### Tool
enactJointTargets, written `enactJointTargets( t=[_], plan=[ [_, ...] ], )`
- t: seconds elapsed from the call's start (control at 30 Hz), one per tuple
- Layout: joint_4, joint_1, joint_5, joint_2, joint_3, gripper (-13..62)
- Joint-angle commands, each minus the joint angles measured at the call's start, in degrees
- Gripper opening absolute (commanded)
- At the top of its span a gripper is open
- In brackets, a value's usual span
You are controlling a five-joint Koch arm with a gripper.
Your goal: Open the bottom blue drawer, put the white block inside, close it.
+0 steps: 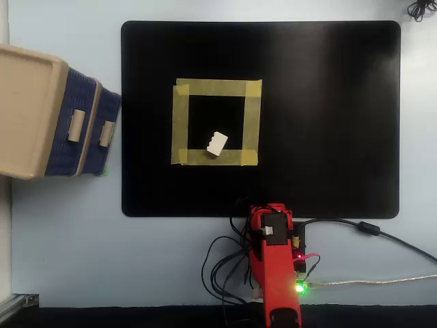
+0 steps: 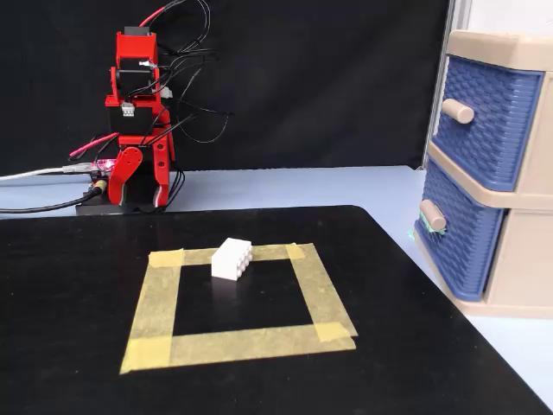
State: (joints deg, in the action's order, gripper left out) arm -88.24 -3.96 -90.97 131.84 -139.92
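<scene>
The white block point(image 1: 217, 143) lies on the black mat inside the yellow tape square point(image 1: 181, 123), near its lower edge in the overhead view. In the fixed view the block point(image 2: 232, 259) sits near the square's far side. The bottom blue drawer point(image 2: 458, 246) is pushed in, below the matching top drawer point(image 2: 488, 112) in the beige cabinet point(image 2: 527, 259). In the overhead view the bottom drawer point(image 1: 111, 109) is the one nearer the mat. My gripper point(image 2: 140, 197) hangs down on the folded red arm, far from block and drawer, jaws slightly apart and empty.
The black mat point(image 1: 328, 123) covers most of the light blue table. The red arm point(image 1: 276, 273) and its cables point(image 1: 225, 266) stand at the mat's lower edge in the overhead view. The cabinet point(image 1: 27, 109) stands off the mat's left side.
</scene>
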Motion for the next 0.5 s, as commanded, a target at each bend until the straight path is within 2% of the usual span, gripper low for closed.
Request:
enactJointTargets(
  t=[0.0,0.27,0.37,0.47],
  plan=[
    [-7.9,-0.1,-0.4,2.8,-0.2,34.3],
    [-8.0,-0.2,-0.9,2.8,1.1,34.5],
    [-7.6,-0.6,-1.3,2.5,15.2,33.8],
    [-1.8,-6.3,-8.5,-2.3,31.8,33.6]
  ],
)
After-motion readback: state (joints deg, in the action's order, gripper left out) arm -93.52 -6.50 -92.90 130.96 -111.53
